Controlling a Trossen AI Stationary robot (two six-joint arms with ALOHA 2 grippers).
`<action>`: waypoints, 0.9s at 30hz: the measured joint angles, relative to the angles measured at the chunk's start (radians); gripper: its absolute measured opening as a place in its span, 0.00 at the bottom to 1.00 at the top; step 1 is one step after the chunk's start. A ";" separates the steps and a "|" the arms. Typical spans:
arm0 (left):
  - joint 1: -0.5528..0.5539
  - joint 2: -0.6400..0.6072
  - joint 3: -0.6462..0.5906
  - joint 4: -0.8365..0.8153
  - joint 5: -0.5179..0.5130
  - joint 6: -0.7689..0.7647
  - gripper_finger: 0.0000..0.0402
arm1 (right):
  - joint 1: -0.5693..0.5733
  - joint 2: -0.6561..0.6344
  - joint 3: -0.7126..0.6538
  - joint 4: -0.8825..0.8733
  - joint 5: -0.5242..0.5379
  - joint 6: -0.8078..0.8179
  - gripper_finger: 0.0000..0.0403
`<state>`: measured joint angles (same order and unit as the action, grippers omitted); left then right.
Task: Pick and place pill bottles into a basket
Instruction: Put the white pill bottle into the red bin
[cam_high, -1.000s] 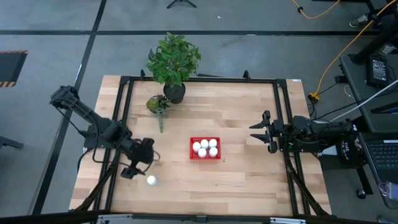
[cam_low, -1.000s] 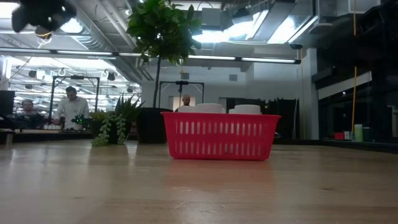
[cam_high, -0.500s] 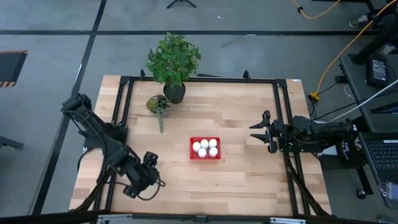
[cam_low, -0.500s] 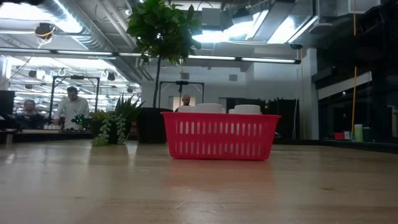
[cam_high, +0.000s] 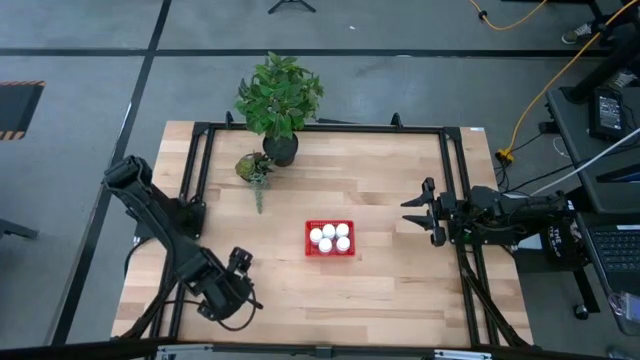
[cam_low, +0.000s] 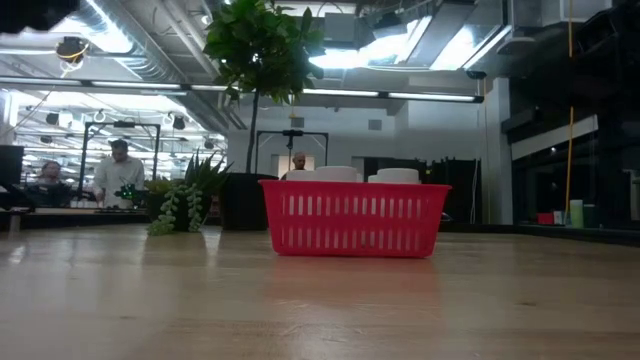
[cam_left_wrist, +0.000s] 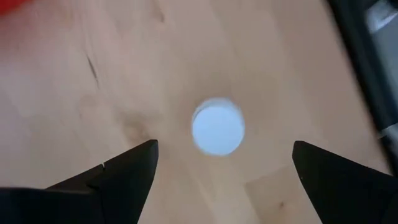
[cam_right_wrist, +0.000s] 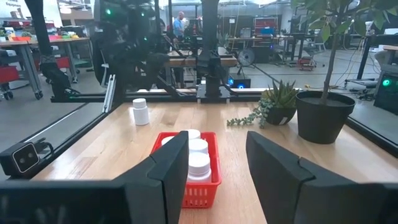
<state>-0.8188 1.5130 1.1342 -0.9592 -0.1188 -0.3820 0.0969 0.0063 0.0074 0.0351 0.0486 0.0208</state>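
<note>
One white pill bottle stands upright on its base on the table near the front left; it also shows in the right wrist view. My left gripper hangs above it, pointing down, open, with a finger on either side and clear of it. In the high view my left gripper hides this bottle. The red basket sits mid-table with several white bottles upright inside. My right gripper waits open near the table's right edge.
A tall plant in a black pot and a small succulent stand at the far left of the table. A black frame runs along the table's edges. Bare wood lies between the basket and the lone bottle. People show in the room behind.
My left gripper has gone toward the table's near edge and tipped to point down, ending over the lone bottle, which it now hides in the high view. The bottle and basket have stayed in place.
</note>
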 joint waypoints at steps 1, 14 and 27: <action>0.000 0.001 -0.014 -0.001 0.000 0.000 0.91 | 0.000 0.000 0.000 0.000 0.000 0.000 0.40; 0.010 0.000 -0.155 0.201 0.009 0.045 0.91 | 0.000 0.000 0.000 0.000 0.000 0.000 0.40; 0.011 0.000 -0.244 0.342 0.015 0.028 0.91 | 0.000 0.000 0.000 0.000 0.000 0.000 0.40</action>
<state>-0.8079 1.5131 0.8902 -0.6171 -0.1036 -0.3542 0.0971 0.0063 0.0074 0.0349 0.0486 0.0208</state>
